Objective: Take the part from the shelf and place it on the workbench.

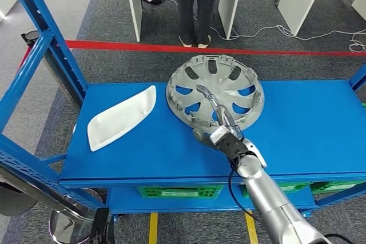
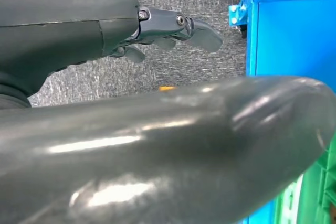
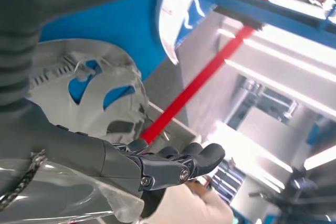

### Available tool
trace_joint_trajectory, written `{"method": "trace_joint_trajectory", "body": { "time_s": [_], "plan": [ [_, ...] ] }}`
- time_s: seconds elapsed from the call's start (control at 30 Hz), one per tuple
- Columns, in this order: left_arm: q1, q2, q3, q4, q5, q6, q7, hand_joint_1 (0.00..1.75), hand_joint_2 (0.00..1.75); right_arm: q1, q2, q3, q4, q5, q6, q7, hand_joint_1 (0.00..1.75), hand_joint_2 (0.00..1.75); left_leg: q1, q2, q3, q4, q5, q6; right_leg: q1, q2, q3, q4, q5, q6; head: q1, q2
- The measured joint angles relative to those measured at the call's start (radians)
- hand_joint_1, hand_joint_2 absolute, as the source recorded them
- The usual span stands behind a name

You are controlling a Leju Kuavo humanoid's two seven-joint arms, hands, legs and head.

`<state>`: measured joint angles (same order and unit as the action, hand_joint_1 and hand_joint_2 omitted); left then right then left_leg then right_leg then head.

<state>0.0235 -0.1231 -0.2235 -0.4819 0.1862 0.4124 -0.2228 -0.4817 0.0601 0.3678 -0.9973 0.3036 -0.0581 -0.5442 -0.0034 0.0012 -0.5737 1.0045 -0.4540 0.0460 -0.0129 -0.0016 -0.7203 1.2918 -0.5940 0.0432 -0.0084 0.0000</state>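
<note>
The round silver plastic wheel cover (image 1: 215, 91) lies flat on the blue metal shelf (image 1: 302, 124), right of a white curved panel (image 1: 122, 116). The right hand (image 1: 218, 119) is open at its near rim. The left hand (image 2: 166, 27) hangs released.

The part I'm after is a silver-grey wheel cover (image 1: 215, 92), round, with spoke-shaped cut-outs and a ribbed rim. It lies on my blue shelf (image 1: 302, 130), hollow side up, just right of a white curved panel (image 1: 120, 117).
</note>
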Motion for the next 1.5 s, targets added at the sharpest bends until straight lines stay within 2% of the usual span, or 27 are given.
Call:
{"method": "trace_joint_trajectory", "body": {
  "time_s": [0.03,0.07,0.13,0.17,0.23,0.3,0.37,0.47,0.5,0.53,0.57,0.63,0.67,0.73,0.83,0.9,0.97,1.0,1.03,1.07,1.13,1.2,1.3,1.37,1.4,1.47,1.5],
  "plan": [
    [-0.001,0.001,-0.006,0.002,0.000,0.000,0.001,0.00,0.00,-0.014,0.003,0.008,0.024,0.001,0.000,0.000,0.00,1.75,-0.001,-0.001,0.000,0.001,0.000,0.000,0.000,0.000,0.002,-0.001,0.013,-0.002,0.000,0.000],
    [-0.002,0.002,-0.011,0.003,-0.001,-0.001,0.001,0.00,0.00,-0.027,0.006,0.014,0.044,0.002,0.001,0.001,0.00,1.75,-0.002,-0.001,0.000,0.002,0.000,0.000,0.001,0.000,0.023,-0.044,0.043,-0.005,0.000,0.000],
    [-0.006,0.003,-0.021,0.005,-0.004,-0.004,0.002,0.00,0.00,-0.056,0.013,0.029,0.079,0.007,0.007,0.010,0.00,1.75,-0.006,-0.003,-0.002,0.006,-0.001,-0.003,0.003,-0.001,0.093,-0.181,0.108,-0.013,0.000,0.000],
    [-0.009,0.004,-0.027,0.005,-0.006,-0.007,0.004,0.00,0.00,-0.074,0.017,0.037,0.100,0.012,0.011,0.016,0.00,1.75,-0.008,-0.003,-0.006,0.009,-0.001,-0.006,0.005,-0.001,0.121,-0.238,0.124,-0.017,0.000,0.000],
    [-0.014,0.006,-0.039,0.007,-0.011,-0.010,0.009,0.00,0.00,-0.109,0.028,0.054,0.148,0.021,0.018,0.030,0.00,1.75,-0.010,-0.002,-0.015,0.013,0.001,-0.015,0.008,0.001,0.141,-0.279,0.123,-0.022,-0.001,0.000],
    [-0.020,0.009,-0.051,0.009,-0.016,-0.012,0.015,0.00,0.00,-0.138,0.041,0.068,0.196,0.028,0.021,0.043,0.00,1.75,-0.009,-0.001,-0.019,0.017,-0.001,-0.025,0.005,0.002,0.140,-0.287,0.126,-0.028,-0.002,0.000],
    [-0.026,0.011,-0.061,0.010,-0.020,-0.015,0.021,0.00,0.00,-0.169,0.058,0.080,0.243,0.034,0.020,0.053,0.00,1.75,-0.006,-0.002,-0.036,0.061,-0.033,-0.037,0.001,0.001,0.141,-0.292,0.131,-0.037,-0.004,0.000],
    [-0.034,0.016,-0.075,0.012,-0.021,-0.021,0.029,0.00,0.00,-0.214,0.077,0.094,0.313,0.048,0.009,0.075,0.00,1.75,0.002,-0.002,-0.116,0.246,-0.122,-0.052,0.000,0.000,0.141,-0.293,0.132,-0.042,-0.008,0.000],
    [-0.035,0.018,-0.079,0.013,-0.022,-0.023,0.031,0.00,0.00,-0.226,0.080,0.099,0.335,0.055,0.004,0.083,0.00,1.75,0.004,-0.002,-0.137,0.291,-0.133,-0.055,0.000,0.000,0.142,-0.292,0.132,-0.042,-0.008,0.000],
    [-0.035,0.019,-0.083,0.013,-0.023,-0.024,0.033,0.00,0.00,-0.235,0.083,0.104,0.354,0.060,-0.001,0.090,0.00,1.75,0.008,-0.002,-0.142,0.301,-0.124,-0.057,0.000,0.000,0.142,-0.292,0.132,-0.042,-0.008,0.000],
    [-0.036,0.020,-0.085,0.013,-0.024,-0.024,0.033,0.00,0.00,-0.244,0.085,0.107,0.369,0.064,-0.005,0.093,0.00,1.75,0.011,-0.002,-0.129,0.269,-0.095,-0.059,-0.001,0.001,0.143,-0.291,0.131,-0.041,-0.008,0.000],
    [-0.038,0.023,-0.088,0.013,-0.025,-0.024,0.034,0.00,0.00,-0.260,0.089,0.111,0.390,0.069,-0.010,0.096,0.00,1.75,0.017,-0.003,-0.071,0.140,-0.023,-0.062,-0.001,0.003,0.143,-0.287,0.128,-0.035,-0.008,0.000],
    [-0.040,0.024,-0.090,0.013,-0.026,-0.025,0.035,0.00,0.00,-0.268,0.091,0.112,0.399,0.071,-0.012,0.100,0.00,1.75,0.017,-0.003,-0.046,0.081,-0.003,-0.061,0.000,0.005,0.142,-0.285,0.126,-0.031,-0.009,0.000],
    [-0.043,0.025,-0.095,0.014,-0.028,-0.025,0.039,0.00,0.00,-0.285,0.095,0.116,0.418,0.081,-0.021,0.117,0.00,1.75,0.014,-0.005,-0.029,0.034,0.000,-0.054,0.002,0.006,0.135,-0.282,0.127,-0.021,-0.010,0.000],
    [-0.044,0.026,-0.101,0.014,-0.030,-0.025,0.051,0.00,0.00,-0.306,0.096,0.126,0.451,0.106,-0.034,0.155,0.00,1.75,0.014,-0.006,-0.031,0.028,0.002,-0.034,0.000,0.004,0.123,-0.273,0.119,-0.007,-0.009,0.000],
    [-0.046,0.027,-0.106,0.014,-0.030,-0.025,0.058,0.00,0.00,-0.323,0.096,0.132,0.473,0.122,-0.039,0.178,0.00,1.75,0.015,-0.005,-0.031,0.024,0.005,-0.021,-0.001,0.003,0.084,-0.199,0.076,-0.001,-0.006,0.000],
    [-0.047,0.028,-0.109,0.014,-0.030,-0.025,0.064,0.00,0.00,-0.335,0.096,0.138,0.496,0.138,-0.039,0.198,0.00,1.75,0.012,-0.004,-0.032,0.024,0.005,-0.013,0.000,0.003,0.018,-0.061,0.018,0.000,-0.005,0.000],
    [-0.047,0.028,-0.110,0.014,-0.030,-0.025,0.066,0.00,0.00,-0.338,0.096,0.142,0.506,0.147,-0.036,0.206,0.00,1.75,0.010,-0.004,-0.032,0.024,0.005,-0.012,0.000,0.003,-0.010,-0.007,0.004,0.000,-0.005,0.000],
    [-0.046,0.029,-0.110,0.014,-0.030,-0.025,0.067,0.00,0.00,-0.340,0.096,0.148,0.515,0.157,-0.030,0.215,0.00,1.75,0.009,-0.004,-0.031,0.025,0.005,-0.011,0.001,0.003,-0.023,0.014,0.008,-0.002,-0.005,0.000],
    [-0.046,0.029,-0.111,0.014,-0.031,-0.025,0.069,0.00,0.00,-0.343,0.097,0.155,0.522,0.168,-0.022,0.224,0.00,1.75,0.007,-0.004,-0.031,0.025,0.004,-0.011,0.001,0.003,-0.017,-0.005,0.031,-0.005,-0.005,0.000],
    [-0.048,0.030,-0.111,0.014,-0.033,-0.024,0.073,0.00,0.00,-0.357,0.098,0.173,0.535,0.192,-0.003,0.245,0.00,1.75,0.005,-0.005,-0.029,0.025,0.003,-0.011,0.004,0.003,0.041,-0.135,0.102,-0.015,-0.005,0.000],
    [-0.050,0.030,-0.111,0.014,-0.036,-0.024,0.077,0.00,0.00,-0.376,0.100,0.193,0.547,0.215,0.006,0.272,0.00,1.75,0.001,-0.005,-0.033,0.028,0.003,-0.016,0.008,0.002,0.098,-0.247,0.138,-0.022,-0.006,0.000],
    [-0.049,0.030,-0.111,0.014,-0.041,-0.023,0.084,0.00,0.00,-0.390,0.103,0.216,0.562,0.236,-0.004,0.295,0.00,1.75,0.000,-0.004,-0.040,0.030,0.006,-0.029,0.010,0.004,0.112,-0.274,0.139,-0.027,-0.006,0.000],
    [-0.050,0.031,-0.111,0.014,-0.045,-0.021,0.087,0.00,0.00,-0.394,0.104,0.228,0.566,0.247,-0.015,0.302,0.00,1.75,0.002,-0.004,-0.049,0.054,-0.014,-0.040,0.005,0.003,0.114,-0.280,0.144,-0.034,-0.008,0.000],
    [-0.050,0.031,-0.111,0.014,-0.047,-0.021,0.089,0.00,0.00,-0.397,0.105,0.233,0.567,0.252,-0.021,0.305,0.00,1.75,0.003,-0.004,-0.063,0.090,-0.038,-0.045,0.003,0.003,0.116,-0.283,0.145,-0.038,-0.009,0.000],
    [-0.049,0.032,-0.111,0.014,-0.049,-0.019,0.092,0.00,0.00,-0.402,0.107,0.241,0.571,0.257,-0.027,0.307,0.00,1.75,0.007,-0.004,-0.115,0.214,-0.098,-0.055,0.003,0.002,0.116,-0.283,0.145,-0.041,-0.012,0.000],
    [-0.047,0.033,-0.111,0.014,-0.050,-0.019,0.093,0.00,0.00,-0.402,0.107,0.245,0.573,0.258,-0.028,0.308,0.00,1.75,0.009,-0.004,-0.140,0.270,-0.118,-0.058,0.003,0.002,0.116,-0.283,0.145,-0.041,-0.012,0.000]
  ]
}}
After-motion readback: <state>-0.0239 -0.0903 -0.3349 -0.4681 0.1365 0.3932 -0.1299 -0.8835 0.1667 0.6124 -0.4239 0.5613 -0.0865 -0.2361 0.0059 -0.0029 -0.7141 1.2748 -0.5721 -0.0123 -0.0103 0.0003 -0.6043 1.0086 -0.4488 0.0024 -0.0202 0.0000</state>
